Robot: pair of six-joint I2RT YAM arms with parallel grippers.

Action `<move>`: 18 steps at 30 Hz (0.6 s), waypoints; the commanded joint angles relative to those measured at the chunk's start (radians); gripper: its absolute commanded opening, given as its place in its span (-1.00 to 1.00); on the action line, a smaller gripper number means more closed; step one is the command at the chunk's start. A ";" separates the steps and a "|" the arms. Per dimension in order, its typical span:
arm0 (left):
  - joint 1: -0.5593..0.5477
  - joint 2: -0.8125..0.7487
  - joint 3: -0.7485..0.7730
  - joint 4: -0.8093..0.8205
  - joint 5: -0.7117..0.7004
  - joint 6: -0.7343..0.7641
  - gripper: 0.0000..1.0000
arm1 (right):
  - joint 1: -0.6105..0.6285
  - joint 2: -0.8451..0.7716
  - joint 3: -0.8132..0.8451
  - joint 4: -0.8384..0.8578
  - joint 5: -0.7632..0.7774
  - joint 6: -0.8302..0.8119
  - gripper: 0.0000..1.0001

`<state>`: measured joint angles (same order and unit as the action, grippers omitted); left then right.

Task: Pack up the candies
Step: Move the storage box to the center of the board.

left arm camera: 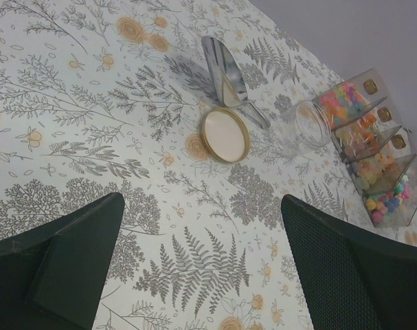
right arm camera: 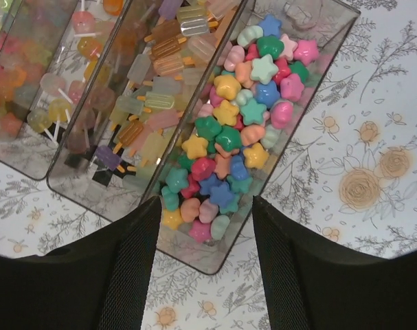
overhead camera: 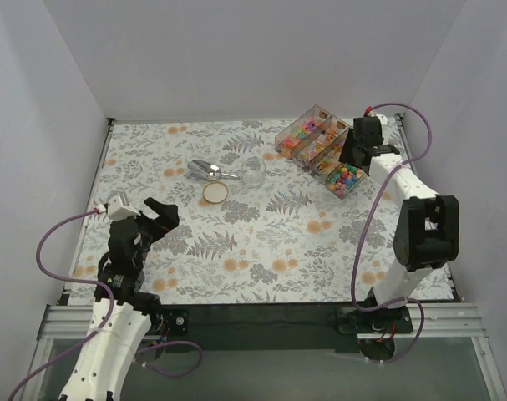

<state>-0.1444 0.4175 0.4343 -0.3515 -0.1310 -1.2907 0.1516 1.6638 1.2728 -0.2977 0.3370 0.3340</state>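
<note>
Glossy star-shaped candies (right arm camera: 239, 130) in clear bin (right arm camera: 198, 256); right claw (right arm camera: 207, 206) above it, empty; left claw (left arm camera: 201, 201) wide

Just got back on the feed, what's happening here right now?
The right arm's fingers hover above one end of the clear plastic bin of star-shaped, brightly coloured candies at the far right, holding nothing. The left arm's fingers hang open over the fern-print tablecloth, holding nothing. The silver metal scoop, round gold lid and clear glass jar standing upright sit untouched mid-table.
</note>
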 commanded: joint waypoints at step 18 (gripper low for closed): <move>-0.034 0.029 0.000 -0.010 0.004 0.004 0.96 | 0.003 0.396 0.359 -0.116 0.071 0.227 -0.43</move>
<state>-0.1734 0.4431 0.4343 -0.3519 -0.1310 -1.2907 0.1528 2.0476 1.5784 -0.3843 0.3595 0.5285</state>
